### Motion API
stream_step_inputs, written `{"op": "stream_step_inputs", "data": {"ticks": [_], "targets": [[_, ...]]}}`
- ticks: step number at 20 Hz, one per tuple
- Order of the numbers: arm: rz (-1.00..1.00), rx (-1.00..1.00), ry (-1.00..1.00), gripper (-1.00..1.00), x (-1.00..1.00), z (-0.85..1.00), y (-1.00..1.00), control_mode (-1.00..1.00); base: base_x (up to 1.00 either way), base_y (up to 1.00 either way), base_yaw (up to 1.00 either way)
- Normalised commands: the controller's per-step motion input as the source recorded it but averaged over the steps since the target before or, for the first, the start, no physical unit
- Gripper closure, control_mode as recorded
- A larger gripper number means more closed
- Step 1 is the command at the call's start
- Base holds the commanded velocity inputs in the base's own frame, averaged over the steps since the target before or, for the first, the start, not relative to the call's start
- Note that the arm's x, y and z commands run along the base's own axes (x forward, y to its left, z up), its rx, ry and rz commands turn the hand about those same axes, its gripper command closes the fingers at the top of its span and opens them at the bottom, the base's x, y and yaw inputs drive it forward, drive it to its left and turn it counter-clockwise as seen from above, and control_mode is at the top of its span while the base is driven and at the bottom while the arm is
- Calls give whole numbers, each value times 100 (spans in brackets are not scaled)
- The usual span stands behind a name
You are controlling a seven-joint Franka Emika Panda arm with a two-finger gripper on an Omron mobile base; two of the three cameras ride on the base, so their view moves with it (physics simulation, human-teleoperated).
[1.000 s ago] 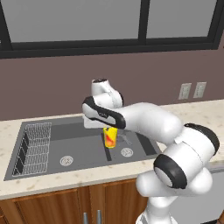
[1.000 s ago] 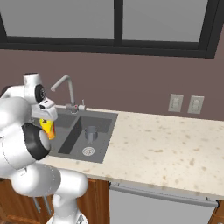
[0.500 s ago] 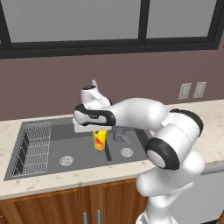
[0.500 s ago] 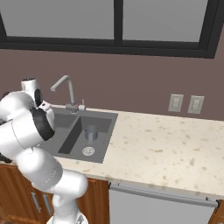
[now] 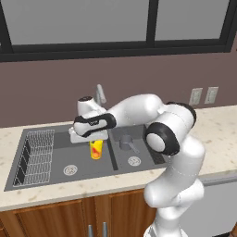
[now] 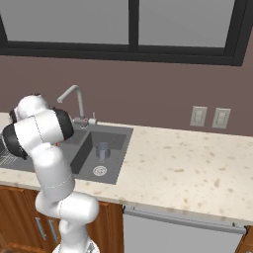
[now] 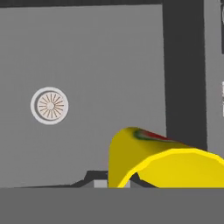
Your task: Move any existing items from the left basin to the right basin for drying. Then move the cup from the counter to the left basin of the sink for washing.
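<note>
The pot [image 5: 126,142] already sits in the right basin [image 5: 139,155]; the claw [image 5: 95,141], clamped on the yellow cup [image 5: 96,149], hangs over the left basin [image 5: 55,164], unreleased.

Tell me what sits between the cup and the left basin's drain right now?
Nothing. In the hand view, bare dark grey floor of the left basin separates the cup from the drain.

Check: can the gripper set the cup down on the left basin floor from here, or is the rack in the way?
Probably yes. The gripper, shut on the cup, hangs over bare floor of the left basin; the wire rack sits well off to the side and the drain is nearer the front.
</note>
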Motion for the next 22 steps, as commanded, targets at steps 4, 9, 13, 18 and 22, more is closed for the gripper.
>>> {"op": "stream_step_inputs", "data": {"ticks": [4,9,13,18,22], "targets": [[3,0,3,100,41,-36,26,-100,0,0,0],[1,0,7,100,32,-30,8,-100,0,0,0],[0,0,6,100,45,-36,15,-100,0,0,0],[0,0,2,100,47,-39,19,-100,0,0,0],[0,0,0,100,36,-38,24,-100,0,0,0]]}}
